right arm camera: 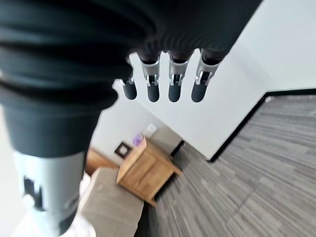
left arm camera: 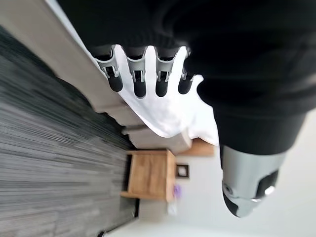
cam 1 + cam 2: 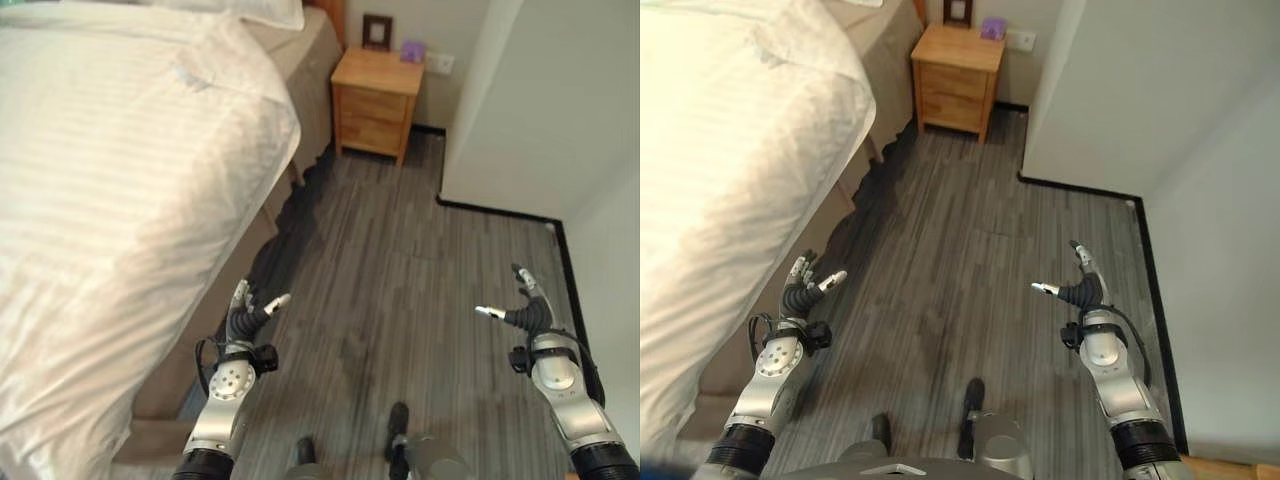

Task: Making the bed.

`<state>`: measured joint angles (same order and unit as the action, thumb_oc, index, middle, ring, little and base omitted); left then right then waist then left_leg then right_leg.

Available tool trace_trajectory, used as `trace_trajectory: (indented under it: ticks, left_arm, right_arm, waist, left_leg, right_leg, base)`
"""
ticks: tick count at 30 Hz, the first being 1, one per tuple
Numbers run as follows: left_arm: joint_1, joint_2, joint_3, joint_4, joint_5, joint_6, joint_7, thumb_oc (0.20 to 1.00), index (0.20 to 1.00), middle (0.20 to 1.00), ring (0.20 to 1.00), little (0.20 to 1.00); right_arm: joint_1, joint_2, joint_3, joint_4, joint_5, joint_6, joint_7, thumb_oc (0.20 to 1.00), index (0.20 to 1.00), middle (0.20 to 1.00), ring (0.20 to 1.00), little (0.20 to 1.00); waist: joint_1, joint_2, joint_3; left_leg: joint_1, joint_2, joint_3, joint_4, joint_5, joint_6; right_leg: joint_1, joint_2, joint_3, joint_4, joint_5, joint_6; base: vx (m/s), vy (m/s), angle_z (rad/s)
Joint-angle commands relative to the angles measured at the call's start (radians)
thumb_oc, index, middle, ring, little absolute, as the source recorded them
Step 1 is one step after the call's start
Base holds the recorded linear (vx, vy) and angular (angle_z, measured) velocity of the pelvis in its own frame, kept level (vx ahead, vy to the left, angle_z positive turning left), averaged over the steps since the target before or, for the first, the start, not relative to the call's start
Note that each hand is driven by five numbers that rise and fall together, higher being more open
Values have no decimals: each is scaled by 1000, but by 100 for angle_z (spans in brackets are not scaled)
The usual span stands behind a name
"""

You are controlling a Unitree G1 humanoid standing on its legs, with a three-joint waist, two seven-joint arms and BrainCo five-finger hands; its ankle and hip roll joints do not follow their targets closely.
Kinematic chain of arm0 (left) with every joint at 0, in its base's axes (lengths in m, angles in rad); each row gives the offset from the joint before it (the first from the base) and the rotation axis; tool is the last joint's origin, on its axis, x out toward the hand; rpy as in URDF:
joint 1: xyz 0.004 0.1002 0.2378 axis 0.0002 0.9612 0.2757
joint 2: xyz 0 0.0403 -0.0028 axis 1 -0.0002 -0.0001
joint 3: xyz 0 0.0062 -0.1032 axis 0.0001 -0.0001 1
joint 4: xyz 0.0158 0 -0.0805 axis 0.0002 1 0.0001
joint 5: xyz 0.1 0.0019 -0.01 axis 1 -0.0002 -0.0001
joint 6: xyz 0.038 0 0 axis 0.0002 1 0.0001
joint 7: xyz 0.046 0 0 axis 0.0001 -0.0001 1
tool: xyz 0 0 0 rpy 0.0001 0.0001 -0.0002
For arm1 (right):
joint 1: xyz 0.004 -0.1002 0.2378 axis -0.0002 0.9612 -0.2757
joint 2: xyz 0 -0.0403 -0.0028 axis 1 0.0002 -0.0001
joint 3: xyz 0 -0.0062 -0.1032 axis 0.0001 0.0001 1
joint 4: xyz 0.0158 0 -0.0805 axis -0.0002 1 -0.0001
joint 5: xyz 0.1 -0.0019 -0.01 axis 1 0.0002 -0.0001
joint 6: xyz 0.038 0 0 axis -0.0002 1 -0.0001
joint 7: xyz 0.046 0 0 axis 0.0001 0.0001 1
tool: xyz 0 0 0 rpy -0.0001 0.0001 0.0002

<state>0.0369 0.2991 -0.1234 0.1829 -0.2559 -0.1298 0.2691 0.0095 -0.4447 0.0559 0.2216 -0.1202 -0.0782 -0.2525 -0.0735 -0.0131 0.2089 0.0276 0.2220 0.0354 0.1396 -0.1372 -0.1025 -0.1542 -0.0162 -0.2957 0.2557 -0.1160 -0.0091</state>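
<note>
A bed with a white striped duvet (image 3: pixel 110 170) fills the left side, its cover hanging over a beige bed base (image 3: pixel 205 325). A white pillow (image 3: pixel 262 10) lies at the head. My left hand (image 3: pixel 245 318) hovers low beside the bed base, fingers relaxed and apart, holding nothing; its fingers (image 2: pixel 140 74) stand straight in the left wrist view. My right hand (image 3: pixel 522 312) hangs over the floor at the right, open and empty, with its fingers (image 1: pixel 170 81) straight in the right wrist view. Both hands are clear of the duvet.
A wooden nightstand (image 3: pixel 376 100) stands by the head of the bed, with a small dark frame (image 3: pixel 377 31) and a purple object (image 3: pixel 412 51) on it. A white wall corner (image 3: pixel 500 120) juts in at the right. Grey plank floor (image 3: pixel 390 290) lies between bed and wall.
</note>
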Motion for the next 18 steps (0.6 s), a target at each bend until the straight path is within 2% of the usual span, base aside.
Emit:
trace_trajectory:
  ticks: [1, 2, 3, 4, 5, 6, 7, 8, 9, 11, 12, 13, 14, 15, 16, 17, 18]
  left_arm:
    - [-17, 41, 47, -74, 7, -41, 8, 1000, 1000, 1000, 1000, 1000]
    - [-18, 41, 40, -77, 3, -43, 10, 1000, 1000, 1000, 1000, 1000]
    - [-18, 41, 35, -91, -3, -44, 3, 1000, 1000, 1000, 1000, 1000]
    - [-18, 41, 35, -92, -3, -44, 3, 1000, 1000, 1000, 1000, 1000]
    - [-11, 35, 31, -102, -9, -47, 1, 1000, 1000, 1000, 1000, 1000]
    - [10, 23, 27, -114, -11, -45, -16, 1000, 1000, 1000, 1000, 1000]
    - [17, 18, 26, -117, -9, -44, -21, 1000, 1000, 1000, 1000, 1000]
    - [24, 17, 27, -117, -4, -42, -23, 1000, 1000, 1000, 1000, 1000]
    - [35, 14, 28, -111, -8, -32, -25, 1000, 1000, 1000, 1000, 1000]
    - [36, 12, 29, -108, 0, -32, -23, 1000, 1000, 1000, 1000, 1000]
    - [48, 9, 40, -107, 7, -31, -32, 1000, 1000, 1000, 1000, 1000]
    - [50, 10, 40, -107, 7, -31, -32, 1000, 1000, 1000, 1000, 1000]
    - [52, 16, 33, -106, 17, -27, -31, 1000, 1000, 1000, 1000, 1000]
    - [52, 26, 39, -106, 17, -27, -28, 1000, 1000, 1000, 1000, 1000]
    - [45, 36, 37, -101, 17, -22, -29, 1000, 1000, 1000, 1000, 1000]
    - [46, 44, 34, -98, 18, -18, -31, 1000, 1000, 1000, 1000, 1000]
    - [39, 59, 25, -90, 27, -11, -32, 1000, 1000, 1000, 1000, 1000]
  right_arm:
    - [-79, -18, 28, -79, -6, -45, -27, 1000, 1000, 1000, 1000, 1000]
    - [-90, -21, 32, -77, 4, -47, -30, 1000, 1000, 1000, 1000, 1000]
    - [-98, -25, 33, -81, 8, -38, -19, 1000, 1000, 1000, 1000, 1000]
    - [-98, -25, 33, -81, 8, -38, -19, 1000, 1000, 1000, 1000, 1000]
    - [-99, -27, 39, -79, 5, -34, -12, 1000, 1000, 1000, 1000, 1000]
    - [-90, -29, 42, -77, 2, -33, 1, 1000, 1000, 1000, 1000, 1000]
    - [-86, -31, 42, -70, 2, -34, 4, 1000, 1000, 1000, 1000, 1000]
    - [-86, -32, 47, -63, 4, -36, 7, 1000, 1000, 1000, 1000, 1000]
    - [-105, -32, 69, -23, 2, -40, 14, 1000, 1000, 1000, 1000, 1000]
    - [-108, -32, 73, -12, -7, -41, 13, 1000, 1000, 1000, 1000, 1000]
    - [-100, -25, 76, -19, -10, -41, 26, 1000, 1000, 1000, 1000, 1000]
    - [-99, -24, 76, -20, -10, -41, 26, 1000, 1000, 1000, 1000, 1000]
    - [-87, -14, 71, -22, -17, -41, 20, 1000, 1000, 1000, 1000, 1000]
    - [-81, -5, 77, -25, -25, -40, 26, 1000, 1000, 1000, 1000, 1000]
    - [-73, 7, 83, -26, -30, -40, 28, 1000, 1000, 1000, 1000, 1000]
    - [-71, 17, 89, -28, -42, -42, 28, 1000, 1000, 1000, 1000, 1000]
    - [-70, 31, 95, -24, -48, -45, 27, 1000, 1000, 1000, 1000, 1000]
  waist:
    - [25, -31, 42]
    - [41, -42, 57]
    - [71, -67, 77]
    - [71, -66, 77]
    - [87, -68, 82]
    - [107, -66, 74]
    - [115, -69, 68]
    - [125, -68, 64]
    - [164, -38, 58]
    - [187, -48, 57]
    - [200, -54, 41]
    - [203, -55, 41]
    - [210, -67, 37]
    - [214, -86, 35]
    - [220, -102, 33]
    - [230, -118, 25]
    - [230, -141, 27]
  left_leg:
    - [11, 47, 43, 564, 173, 31]
    - [-28, 58, 56, 642, 139, 34]
    - [-130, 6, 73, 670, 72, 57]
    - [-129, 7, 73, 671, 70, 57]
    - [-186, -43, 83, 630, 34, 58]
    - [-231, -93, 105, 463, 3, 68]
    - [-252, -119, 121, 356, -17, 82]
    - [-253, -148, 128, 221, 20, 87]
    - [-283, -185, 84, -182, 177, 59]
    - [-343, -200, 43, -227, 187, 50]
    - [-333, -200, 14, -218, 224, 55]
    - [-330, -200, 17, -218, 223, 55]
    - [-335, -189, 26, -190, 271, 55]
    - [-327, -197, 13, -171, 282, 66]
    - [-324, -194, 12, -155, 280, 74]
    - [-313, -193, 14, -139, 257, 94]
    - [-290, -199, 21, -128, 229, 111]
  right_leg:
    - [80, -27, 29, -223, 55, 3]
    - [124, -15, 43, -238, 31, -3]
    - [176, -27, 62, -279, 28, -4]
    - [178, -27, 62, -279, 28, -4]
    - [215, -27, 78, -302, 17, 2]
    - [258, -31, 104, -330, 3, 20]
    - [281, -35, 109, -341, -7, 32]
    - [304, -36, 116, -343, -25, 41]
    - [376, 6, 154, -343, -86, 51]
    - [417, 10, 183, -343, -106, 55]
    - [447, 16, 226, -343, -125, 60]
    - [449, 15, 229, -343, -125, 60]
    - [482, 9, 236, -343, -144, 60]
    - [486, 3, 259, -323, -148, 62]
    - [475, -3, 265, -274, -155, 70]
    - [447, -2, 268, -190, -140, 93]
    - [419, -4, 267, -69, -87, 133]
  base:
    - [431, -396, 24]
    - [553, -328, -40]
    - [432, -194, -89]
    - [395, -48, -96]
    - [470, 94, -18]
    - [633, 117, -36]
    - [637, 141, -52]
    - [948, 228, -72]
    - [967, 233, -28]
    - [847, 197, -57]
    - [550, 140, -102]
    - [598, 153, -104]
    - [458, 140, -66]
    - [615, 194, -64]
    - [565, 204, -45]
    - [536, 183, -44]
    - [502, 187, -50]
